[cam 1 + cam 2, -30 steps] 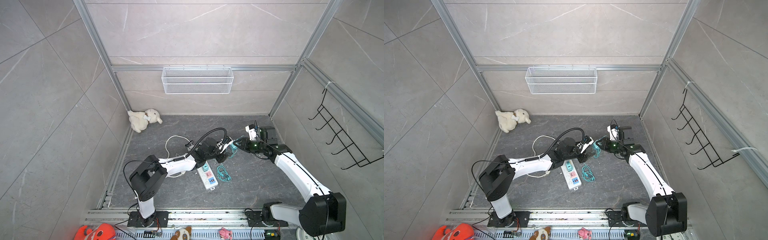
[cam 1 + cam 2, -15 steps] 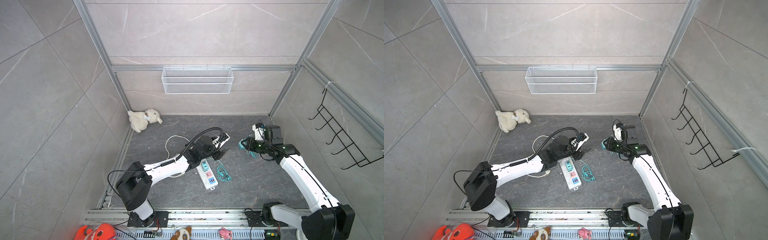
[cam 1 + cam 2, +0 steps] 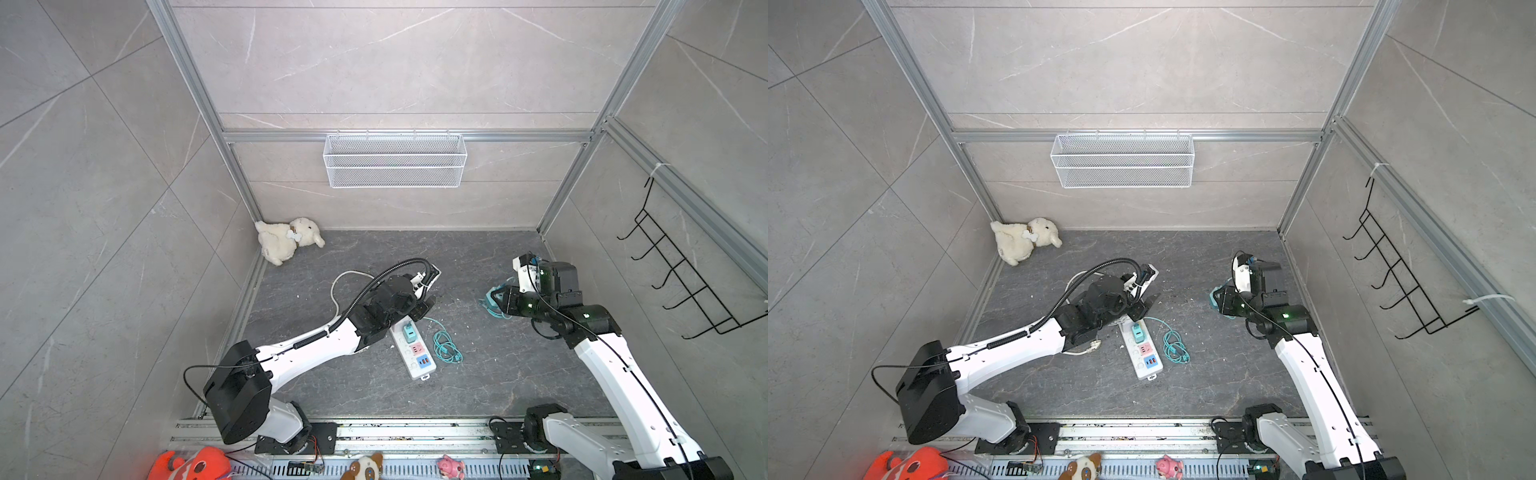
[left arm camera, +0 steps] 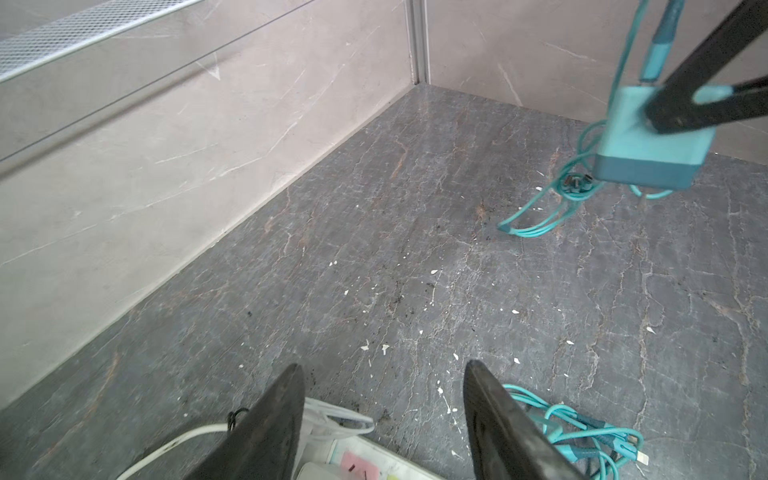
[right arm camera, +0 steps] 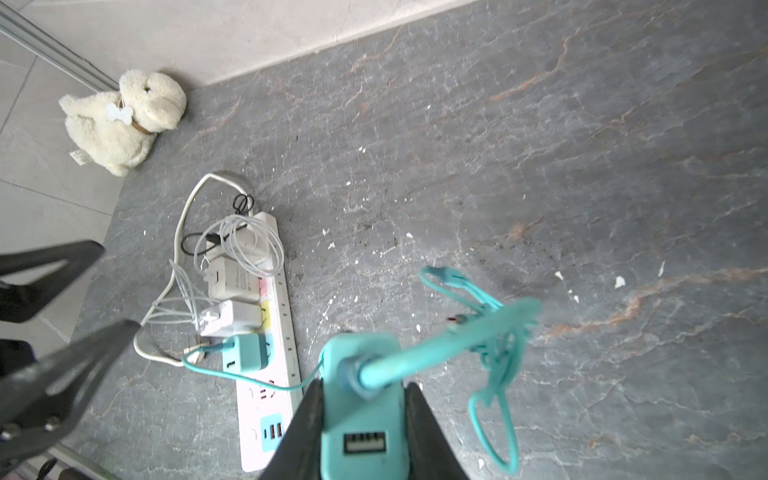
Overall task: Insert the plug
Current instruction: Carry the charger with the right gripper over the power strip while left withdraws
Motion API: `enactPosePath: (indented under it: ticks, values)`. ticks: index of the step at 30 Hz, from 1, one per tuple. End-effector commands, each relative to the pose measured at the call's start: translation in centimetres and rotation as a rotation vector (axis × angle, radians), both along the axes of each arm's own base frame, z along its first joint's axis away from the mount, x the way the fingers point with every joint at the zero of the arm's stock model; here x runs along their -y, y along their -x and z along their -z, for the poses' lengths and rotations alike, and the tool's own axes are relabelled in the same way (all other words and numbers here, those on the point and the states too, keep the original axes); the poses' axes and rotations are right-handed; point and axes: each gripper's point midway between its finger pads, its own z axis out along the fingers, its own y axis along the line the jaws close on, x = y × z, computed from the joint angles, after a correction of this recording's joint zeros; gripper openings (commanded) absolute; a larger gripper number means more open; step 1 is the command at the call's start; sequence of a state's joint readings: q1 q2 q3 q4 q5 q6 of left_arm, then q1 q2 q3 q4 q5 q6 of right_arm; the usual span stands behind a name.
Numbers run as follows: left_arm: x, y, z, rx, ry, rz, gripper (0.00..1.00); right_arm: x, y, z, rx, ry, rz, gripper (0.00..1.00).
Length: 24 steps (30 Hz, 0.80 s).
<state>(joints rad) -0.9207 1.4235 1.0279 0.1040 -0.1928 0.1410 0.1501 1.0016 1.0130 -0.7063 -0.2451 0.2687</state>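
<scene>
In both top views your right gripper [image 3: 494, 300] is clamped on the teal plug [image 3: 1216, 300], held aloft well right of the power strip [image 3: 412, 350], probably for a clean descent. Your left gripper [image 3: 1145, 304] hovers over the strip's far end. The left wrist view shows its jaws apart and empty, likely ready to steady the strip. In the right wrist view, white chargers [image 5: 232, 282] and a teal adapter [image 5: 245, 353] crowd that end. A free pink socket [image 5: 266, 392] sits beside the adapter, and the dangling cable [image 5: 478, 332] could snag.
</scene>
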Motion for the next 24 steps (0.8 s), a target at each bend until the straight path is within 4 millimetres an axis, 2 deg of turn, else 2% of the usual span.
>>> enactPosePath:
  ticks: [1,9,18,24]
  values:
    - [-2.1,0.1,-1.5,0.003,0.035,-0.082,0.64,-0.4,0.9,0.7,-0.013,0.011,-0.017,0.06]
    - [-5.4,0.9,-1.7,-0.076,0.054,-0.202,0.66,-2.6,2.2,1.4,-0.015,0.044,-0.067,0.07]
    - [-7.6,2.1,-0.6,-0.115,0.075,-0.253,0.66,-5.2,3.3,2.1,-0.005,0.075,-0.146,0.06]
    - [-8.2,2.6,0.1,-0.135,0.082,-0.261,0.66,-6.6,3.8,2.7,0.003,0.08,-0.198,0.06]
